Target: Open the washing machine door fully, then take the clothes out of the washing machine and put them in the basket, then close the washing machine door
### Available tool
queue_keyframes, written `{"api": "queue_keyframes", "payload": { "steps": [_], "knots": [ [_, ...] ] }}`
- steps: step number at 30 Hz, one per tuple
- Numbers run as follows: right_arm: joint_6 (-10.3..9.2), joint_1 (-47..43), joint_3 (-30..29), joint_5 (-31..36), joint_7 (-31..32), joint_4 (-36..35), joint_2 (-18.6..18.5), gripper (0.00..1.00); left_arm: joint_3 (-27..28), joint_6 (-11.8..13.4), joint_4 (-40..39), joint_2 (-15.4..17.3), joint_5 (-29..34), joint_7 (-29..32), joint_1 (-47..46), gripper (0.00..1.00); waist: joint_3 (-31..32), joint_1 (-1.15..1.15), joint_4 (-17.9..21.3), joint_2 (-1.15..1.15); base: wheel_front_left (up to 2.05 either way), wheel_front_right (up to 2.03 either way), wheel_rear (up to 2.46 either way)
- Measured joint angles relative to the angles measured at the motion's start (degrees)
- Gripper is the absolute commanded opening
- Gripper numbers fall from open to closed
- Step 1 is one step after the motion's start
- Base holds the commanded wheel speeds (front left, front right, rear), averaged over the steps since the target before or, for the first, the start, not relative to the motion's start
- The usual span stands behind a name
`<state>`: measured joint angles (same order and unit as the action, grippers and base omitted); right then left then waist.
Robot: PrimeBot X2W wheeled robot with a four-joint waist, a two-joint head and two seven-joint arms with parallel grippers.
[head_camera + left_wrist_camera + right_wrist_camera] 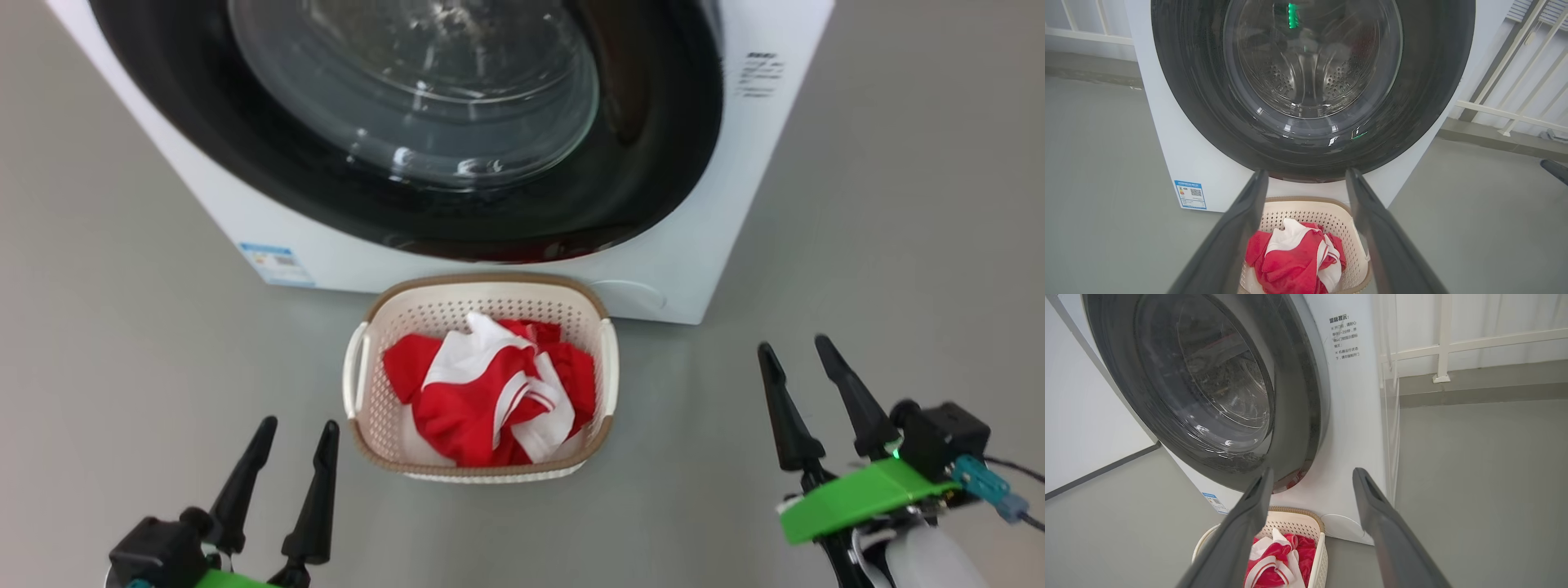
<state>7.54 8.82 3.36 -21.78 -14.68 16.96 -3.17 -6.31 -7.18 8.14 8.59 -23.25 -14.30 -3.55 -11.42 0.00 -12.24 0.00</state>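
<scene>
The clothes (490, 392) are lying bunched in the basket (482, 282), with the lower folds hidden. The basket is sitting at six o'clock below the washing machine door (326, 188), whose top is cut off. Whether it is latched cannot be told. The left gripper (300, 425) at eight o'clock and the right gripper (792, 345) at four are hanging empty, fingers spread wide.

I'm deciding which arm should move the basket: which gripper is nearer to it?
Left. The left gripper sits just off the near-left corner of the basket. The right gripper stands farther out, beyond its right handle. Both are open and empty.
</scene>
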Motion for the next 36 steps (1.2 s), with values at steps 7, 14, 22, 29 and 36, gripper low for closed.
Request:
{"api": "queue_keyframes", "payload": {
  "steps": [7,14,22,29,36],
  "knots": [
    [0.0,-4.4,-1.5,0.0,0.0,-0.6,0.2,1.0,0.3,0.0,-0.3,0.9,0.0,0.0,2.2,1.0,2.3,0.0,3.1,0.0,0.0,0.0,0.0],
    [0.0,-8.1,-3.0,0.0,0.0,-1.6,0.4,1.0,0.9,0.0,-0.6,0.9,0.1,0.0,4.8,1.0,4.4,0.0,5.7,0.0,0.0,0.0,0.0],
    [0.0,-11.2,-4.6,0.0,0.0,-2.4,0.6,1.0,2.0,0.0,-1.0,1.0,0.1,0.0,6.1,1.0,6.1,0.0,8.0,0.0,0.0,0.0,0.0],
    [0.0,-11.3,-4.8,-0.3,0.0,-2.5,0.8,1.0,2.4,0.0,-1.2,0.9,-0.5,0.0,6.1,1.0,6.6,0.0,8.5,0.0,0.0,0.0,0.0],
    [0.0,-11.3,-5.1,-0.4,0.0,-2.1,0.8,0.0,2.3,0.0,-0.9,0.8,-0.4,0.1,7.3,0.0,7.2,0.0,8.3,0.0,0.0,0.0,0.0]
  ]
}}
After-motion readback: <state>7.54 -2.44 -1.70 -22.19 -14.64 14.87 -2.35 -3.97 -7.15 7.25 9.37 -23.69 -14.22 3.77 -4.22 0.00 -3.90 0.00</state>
